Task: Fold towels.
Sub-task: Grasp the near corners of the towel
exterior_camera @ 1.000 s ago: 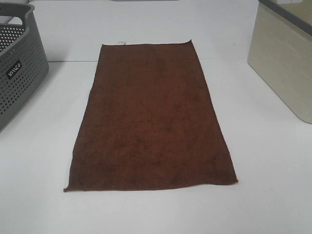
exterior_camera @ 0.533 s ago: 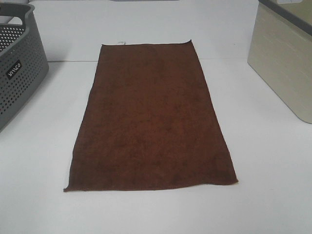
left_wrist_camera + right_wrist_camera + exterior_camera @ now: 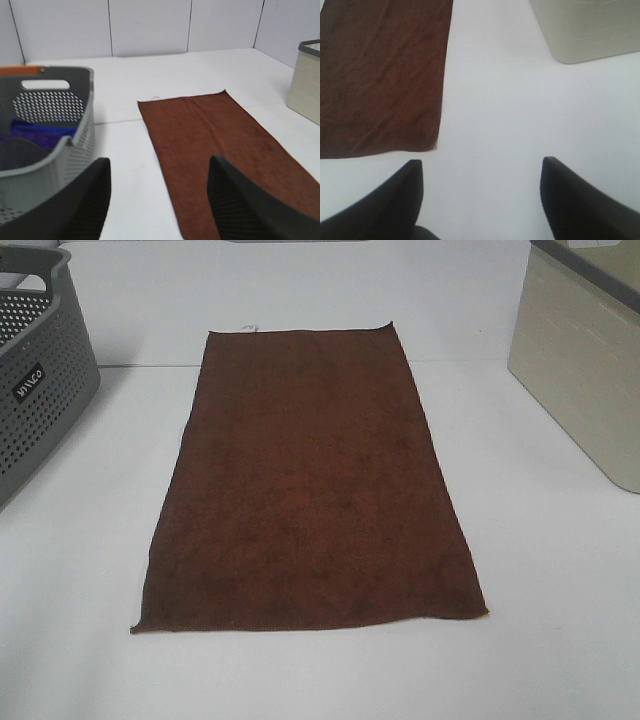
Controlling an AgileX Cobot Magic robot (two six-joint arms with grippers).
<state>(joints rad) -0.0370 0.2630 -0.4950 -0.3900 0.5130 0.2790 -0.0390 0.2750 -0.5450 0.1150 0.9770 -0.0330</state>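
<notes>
Dark reddish-brown rectangular terry towel [image 3: 310, 480] lay flat and fully spread on the white desk [image 3: 540, 620], long axis running away from the robot. No folds. Small white tag [image 3: 249, 328] showed at the far left corner.

Grey perforated plastic basket [image 3: 40, 380] stood left of the towel, well apart from it; a blue-purple cloth [image 3: 42, 132] lay inside. Beige rectangular bin [image 3: 585, 370] stood to the right, also clear of the towel.

Left gripper [image 3: 159, 167]: jaws spread wide, nothing between them. It hung above the desk with a shallow forward tilt, near the basket, and the towel's left long edge lay between its two black fingers [image 3: 95, 195] in the wrist view. No contact with the cloth.

Right gripper [image 3: 481, 165]: jaws likewise wide apart and empty. It slanted forward and down at bare desk just beside the towel's near right corner, with the beige bin beyond. It was not touching the cloth.
</notes>
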